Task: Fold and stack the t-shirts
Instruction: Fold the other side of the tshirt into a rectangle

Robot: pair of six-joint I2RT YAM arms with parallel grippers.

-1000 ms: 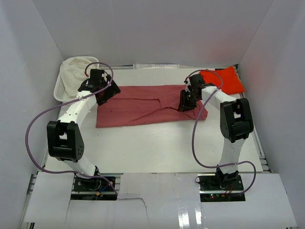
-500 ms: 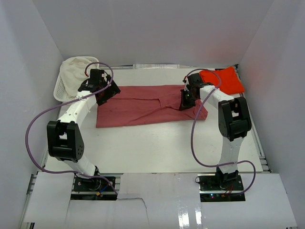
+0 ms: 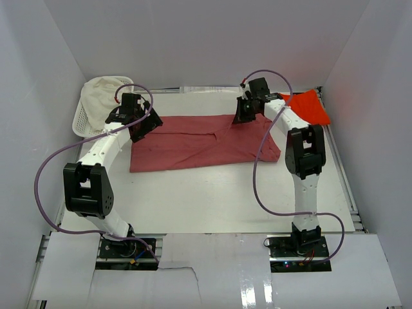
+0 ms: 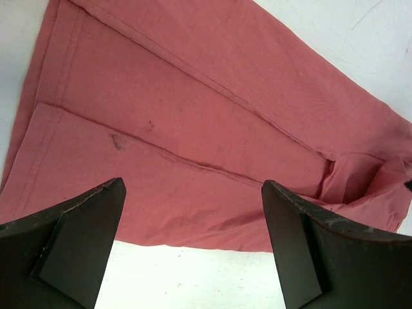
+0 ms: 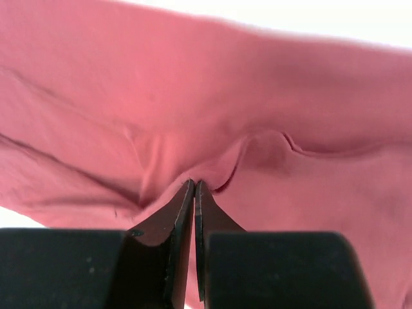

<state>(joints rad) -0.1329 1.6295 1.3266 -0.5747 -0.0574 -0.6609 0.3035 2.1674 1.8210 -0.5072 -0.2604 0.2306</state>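
Right fingers [image 5: 170,219] clench a pucker of the rose shirt [image 3: 193,145]; its length runs sideways from them to the left fingers [image 4: 71,238], spread wide above it.

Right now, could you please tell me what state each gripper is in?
Left gripper: open, holding nothing.
Right gripper: closed, pinching the rose-red t-shirt.

The white table [image 3: 212,193] carries a rose-red shirt [image 3: 187,145] under both jaws, an orange shirt [image 3: 310,108] right of the right jaws, and a basket [image 3: 78,122] left of the left jaws.
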